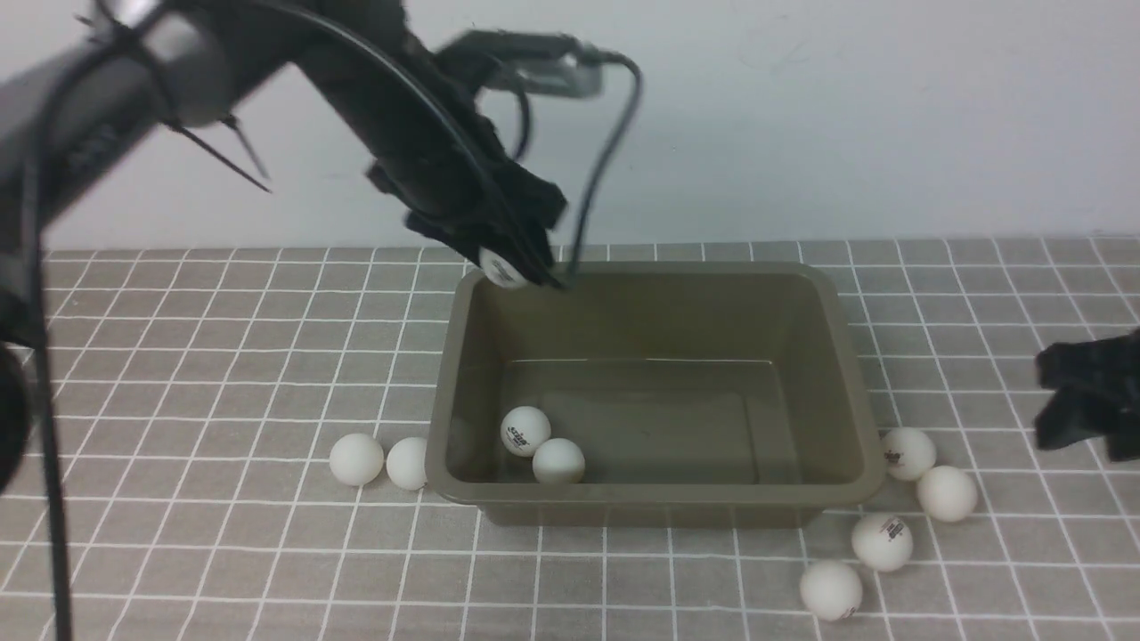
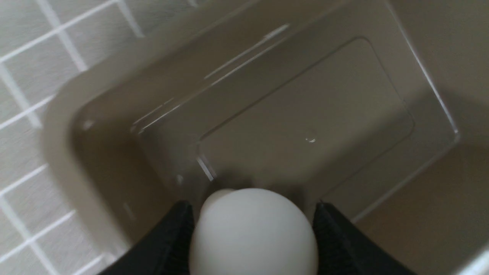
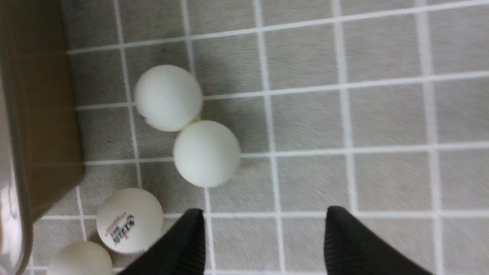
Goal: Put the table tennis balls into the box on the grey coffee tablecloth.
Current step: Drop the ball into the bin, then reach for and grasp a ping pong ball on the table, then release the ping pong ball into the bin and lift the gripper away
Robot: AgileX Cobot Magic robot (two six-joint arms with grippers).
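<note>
Table tennis balls at mid-task: two rest touching on the floor of the box, near its front left corner. Six more wait outside on the grey coffee tablecloth, a pair just beside the left wall and a cluster of four off the front right corner. The ninth ball is in my left gripper, whose jaws are closed snugly on its sides. It hangs over the box's far left corner, close to the rim. My right gripper hangs wide open and empty over the cloth, near the cluster of four.

The risk I see lies in the drop. The ball sits so near the rim that, if I let go here, it could clip the flared edge or the sloping wall and skip out onto the cloth. Even a clean fall onto hard plastic may bounce so light a ball high. Carrying it further over the middle, and lower, would be safer, I judge. On my right, two of the four balls touch each other, so closing on one could send its neighbour rolling toward the table's edge.
</note>
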